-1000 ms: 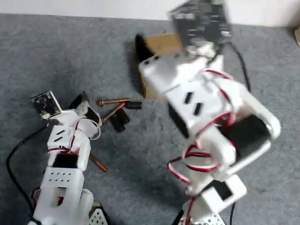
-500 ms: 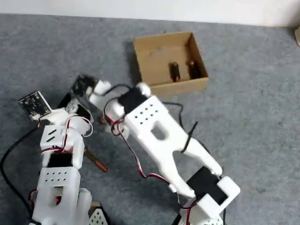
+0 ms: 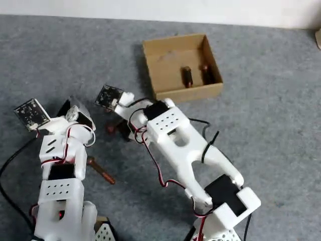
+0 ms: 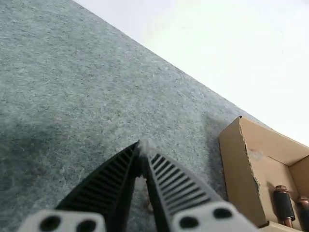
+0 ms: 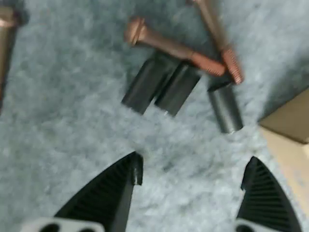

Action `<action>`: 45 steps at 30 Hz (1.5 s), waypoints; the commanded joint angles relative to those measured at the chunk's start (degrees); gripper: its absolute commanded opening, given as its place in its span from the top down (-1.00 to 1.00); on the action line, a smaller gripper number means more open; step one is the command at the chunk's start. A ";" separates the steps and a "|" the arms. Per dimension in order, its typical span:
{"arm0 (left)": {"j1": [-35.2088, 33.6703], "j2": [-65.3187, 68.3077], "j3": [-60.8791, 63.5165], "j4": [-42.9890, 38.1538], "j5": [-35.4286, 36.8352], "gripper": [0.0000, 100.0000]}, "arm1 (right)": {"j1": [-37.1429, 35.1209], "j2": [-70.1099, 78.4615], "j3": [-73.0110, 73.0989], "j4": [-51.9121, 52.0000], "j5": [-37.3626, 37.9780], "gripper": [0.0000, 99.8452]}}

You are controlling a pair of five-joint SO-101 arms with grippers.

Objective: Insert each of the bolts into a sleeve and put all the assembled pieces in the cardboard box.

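Beside the cardboard box, off its corner nearest the arms, I have the right gripper spread wide over the carpet. Three loose sleeves lie just past its tips, with a bolt resting across two of them; the box edge sits close on one side. Farther from the box, the left gripper is pinched closed over open carpet. Two assembled pieces lie inside the box. Another bolt lies well away from it, beside the left arm.
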State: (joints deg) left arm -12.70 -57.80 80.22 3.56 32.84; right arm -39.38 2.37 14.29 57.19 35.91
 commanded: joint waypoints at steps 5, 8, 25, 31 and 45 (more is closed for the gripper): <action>-0.48 -0.22 -3.38 -1.14 -0.18 0.99 | 0.57 7.60 -0.48 -9.45 0.88 0.40; -0.40 -0.22 -3.38 -1.14 -0.18 0.99 | 0.92 14.11 -1.98 -10.59 1.14 0.40; 0.57 -0.22 -3.30 -1.14 -0.26 0.99 | 4.70 28.79 -11.47 -10.86 1.23 0.40; 0.57 -0.22 -3.30 -1.14 -0.26 0.99 | 4.62 29.41 -11.47 -7.69 4.22 0.71; 0.57 -0.22 -3.30 -1.14 -0.26 0.99 | 4.35 29.05 -11.56 -4.62 3.25 0.99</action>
State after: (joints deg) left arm -12.79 -57.80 80.22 3.56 32.84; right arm -35.52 30.33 2.24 49.80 39.87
